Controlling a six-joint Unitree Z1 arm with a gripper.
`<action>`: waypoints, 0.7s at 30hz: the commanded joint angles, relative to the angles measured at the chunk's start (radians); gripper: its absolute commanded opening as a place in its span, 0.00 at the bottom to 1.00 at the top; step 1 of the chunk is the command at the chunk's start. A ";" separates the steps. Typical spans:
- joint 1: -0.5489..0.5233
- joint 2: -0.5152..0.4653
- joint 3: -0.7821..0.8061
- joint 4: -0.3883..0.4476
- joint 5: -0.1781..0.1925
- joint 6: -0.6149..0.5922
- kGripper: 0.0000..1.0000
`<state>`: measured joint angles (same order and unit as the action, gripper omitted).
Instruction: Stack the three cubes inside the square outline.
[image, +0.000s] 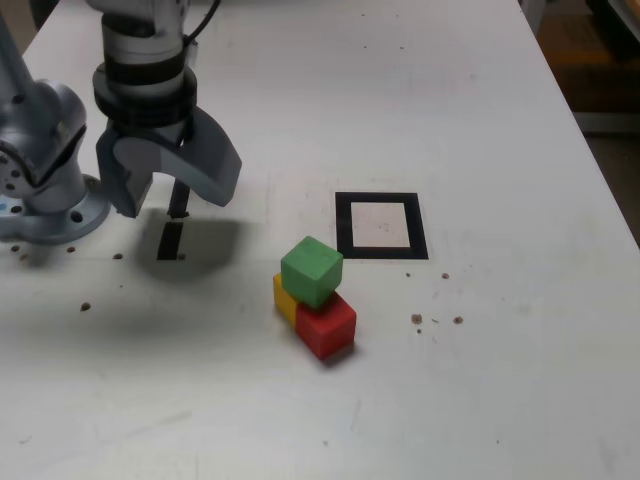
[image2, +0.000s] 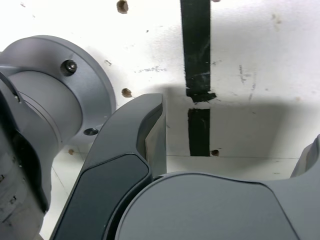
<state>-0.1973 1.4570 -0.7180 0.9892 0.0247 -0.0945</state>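
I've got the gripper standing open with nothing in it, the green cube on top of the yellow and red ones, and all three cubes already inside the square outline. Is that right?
Not quite: in the exterior view the red cube, yellow cube and green cube are outside the square outline. The rest stands.

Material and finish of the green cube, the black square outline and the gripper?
Small green cube: matte, evenly coloured faces, no grain; probably painted wood, plastic or foam, can't tell which.
Black square outline with pale centre: flat with crisp edges, likely dull tape.
Grey gripper with two broad curved jaws: smooth satin grey with fine panel seams, maybe coated metal or moulded plastic.
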 joint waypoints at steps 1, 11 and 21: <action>-0.002 -0.002 -0.007 0.002 0.002 0.001 1.00; -0.003 -0.006 -0.065 0.064 0.027 0.009 1.00; -0.117 0.061 -0.603 0.465 0.111 0.020 1.00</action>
<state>-0.3085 1.5051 -1.0911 1.3761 0.1373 -0.0766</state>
